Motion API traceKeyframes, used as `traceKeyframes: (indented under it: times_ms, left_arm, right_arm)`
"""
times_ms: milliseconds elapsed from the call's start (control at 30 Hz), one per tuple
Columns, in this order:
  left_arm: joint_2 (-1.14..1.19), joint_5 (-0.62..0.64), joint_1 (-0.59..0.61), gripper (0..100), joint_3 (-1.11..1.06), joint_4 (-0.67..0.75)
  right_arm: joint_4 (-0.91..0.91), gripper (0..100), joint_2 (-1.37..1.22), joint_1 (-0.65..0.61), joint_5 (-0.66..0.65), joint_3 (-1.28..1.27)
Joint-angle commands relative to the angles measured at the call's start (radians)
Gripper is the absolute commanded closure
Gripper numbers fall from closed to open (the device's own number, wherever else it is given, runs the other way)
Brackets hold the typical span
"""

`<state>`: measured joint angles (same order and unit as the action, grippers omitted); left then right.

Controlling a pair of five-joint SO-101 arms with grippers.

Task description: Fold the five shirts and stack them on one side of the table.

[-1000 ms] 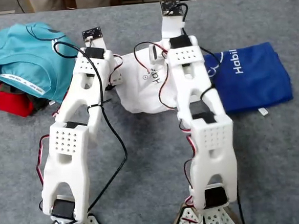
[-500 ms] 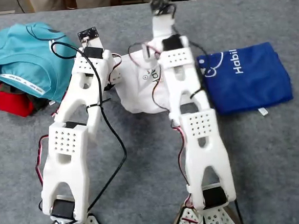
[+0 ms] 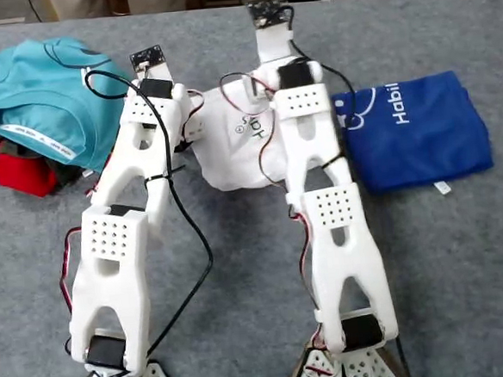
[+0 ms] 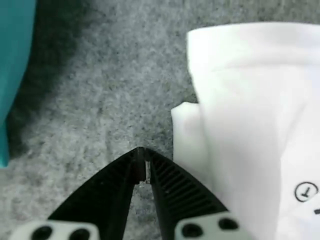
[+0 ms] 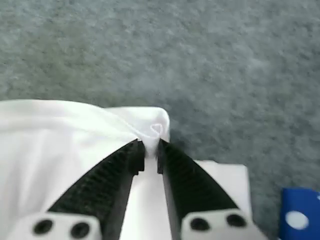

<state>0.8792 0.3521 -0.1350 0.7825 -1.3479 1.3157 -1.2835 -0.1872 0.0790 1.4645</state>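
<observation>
Gripping just a thin pucker of the white shirt (image 5: 60, 130) in the right pincer (image 5: 151, 147), left pincer (image 4: 142, 160) closed empty beside it, probably risking cloth slipping free.

A robotics bench: wired arms (image 3: 117, 241) on grey felt (image 3: 464, 268).

The arms (image 3: 309, 141) covered much of the white shirt (image 3: 228, 160). The red shirt (image 3: 22, 174) lay mostly under the teal shirt (image 3: 46, 91).

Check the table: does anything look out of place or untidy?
Yes: at the far left, the teal shirt lies rumpled over a red cloth, unlike the flat-folded blue shirt; the white shirt is slightly creased.
</observation>
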Motion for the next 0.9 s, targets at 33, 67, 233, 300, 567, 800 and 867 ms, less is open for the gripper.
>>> traceKeyframes:
  times_ms: [33,67,233,300,567,800,867]
  left_arm:
    - [-0.01,0.005,0.011,98,0.048,-0.005]
    - [-0.01,0.005,0.011,98,0.048,-0.005]
    - [-0.008,0.005,0.011,98,0.048,-0.005]
    - [-0.008,0.005,0.011,98,0.048,-0.005]
    - [-0.018,0.008,0.021,98,0.077,-0.069]
    - [-0.005,0.011,0.043,98,0.463,-0.367]
    - [-0.005,0.011,0.071,98,0.503,-0.4]
  right_arm:
    - [0.071,94.0,0.016,0.087,-0.04,0.079]
    - [0.08,93.9,0.016,0.104,-0.054,0.079]
    - [0.081,83.2,-0.004,0.191,-0.098,0.064]
    - [0.075,73.0,-0.016,0.216,-0.097,0.079]
    - [0.459,76.9,0.094,0.036,-0.044,0.196]
    - [0.471,91.7,0.182,0.015,-0.055,0.194]
    - [0.471,91.7,0.208,0.013,-0.06,0.197]
